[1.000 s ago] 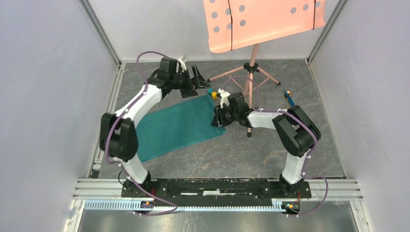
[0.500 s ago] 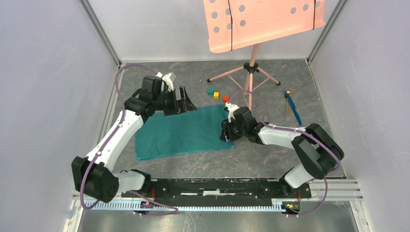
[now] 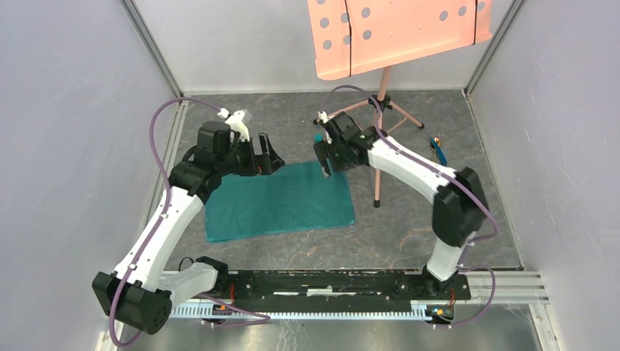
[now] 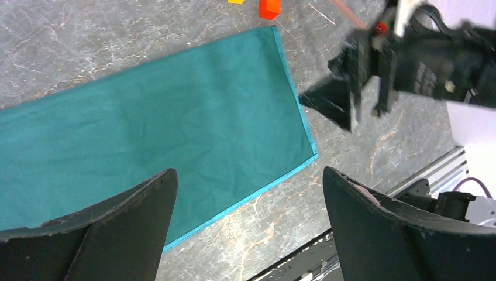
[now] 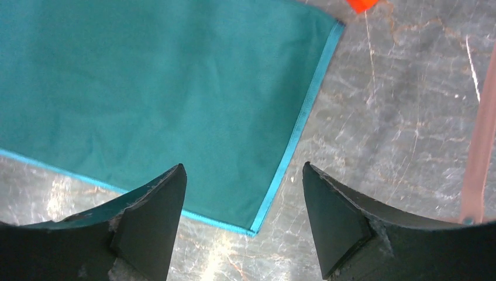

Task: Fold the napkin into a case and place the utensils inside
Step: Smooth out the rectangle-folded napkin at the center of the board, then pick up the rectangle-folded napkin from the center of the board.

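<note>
- The napkin (image 3: 281,203) is now laid flat and squared near the table's centre. A second ago it was skewed, with only the right gripper down at its edge.
- The left gripper (image 4: 247,172) is raised at the cloth's 11 o'clock and the right gripper (image 5: 243,167) at its 1 o'clock, both spread wide and empty.
- The case is judged not yet begun.
- The utensils (image 3: 439,150) are seen well apart, at the napkin's 2 o'clock.
- No brand, label or writing can be read.
</note>
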Controlling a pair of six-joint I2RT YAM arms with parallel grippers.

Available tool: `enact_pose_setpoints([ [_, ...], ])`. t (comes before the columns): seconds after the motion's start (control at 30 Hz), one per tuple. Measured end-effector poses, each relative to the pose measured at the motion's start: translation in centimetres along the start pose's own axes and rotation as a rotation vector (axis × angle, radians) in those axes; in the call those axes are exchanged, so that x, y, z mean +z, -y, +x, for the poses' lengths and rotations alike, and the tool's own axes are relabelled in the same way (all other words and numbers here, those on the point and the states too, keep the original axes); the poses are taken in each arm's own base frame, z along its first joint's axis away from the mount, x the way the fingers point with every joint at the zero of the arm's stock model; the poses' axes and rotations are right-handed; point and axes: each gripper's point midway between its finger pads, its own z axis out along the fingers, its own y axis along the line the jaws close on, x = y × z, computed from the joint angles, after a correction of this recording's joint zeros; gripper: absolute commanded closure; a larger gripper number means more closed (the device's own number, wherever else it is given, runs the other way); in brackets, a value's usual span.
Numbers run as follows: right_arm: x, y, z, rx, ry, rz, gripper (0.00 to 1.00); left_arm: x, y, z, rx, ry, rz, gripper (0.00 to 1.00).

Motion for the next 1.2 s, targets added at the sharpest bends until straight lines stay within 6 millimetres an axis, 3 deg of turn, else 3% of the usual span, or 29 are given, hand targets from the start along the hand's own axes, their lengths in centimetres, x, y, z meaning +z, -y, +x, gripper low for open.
enact_pose_setpoints([
  [0.1,2.1,0.5,-1.1,0.011,-0.085,0.025,0.25,-0.4,-0.2,0.1,0.023,0.018,-0.006,0.00],
  [0.27,4.2,2.6,3.4,0.017,-0.309,0.073,0.33,-0.6,-1.1,0.8,0.051,0.029,-0.030,0.00],
  [0.4,4.8,3.4,5.3,0.033,-0.403,0.070,0.39,-0.5,-1.6,1.5,0.064,0.018,-0.042,0.00],
  [0.93,7.6,3.6,7.4,0.048,-0.505,0.023,0.48,-0.1,-1.7,1.9,0.102,0.009,-0.067,0.00],
  [1.1,8.0,3.8,7.6,0.051,-0.509,0.031,0.58,0.0,-2.4,2.0,0.105,0.007,-0.098,0.00],
  [1.2,8.1,4.2,7.7,0.059,-0.498,0.049,0.70,0.0,-2.7,1.9,0.111,0.009,-0.114,0.00],
])
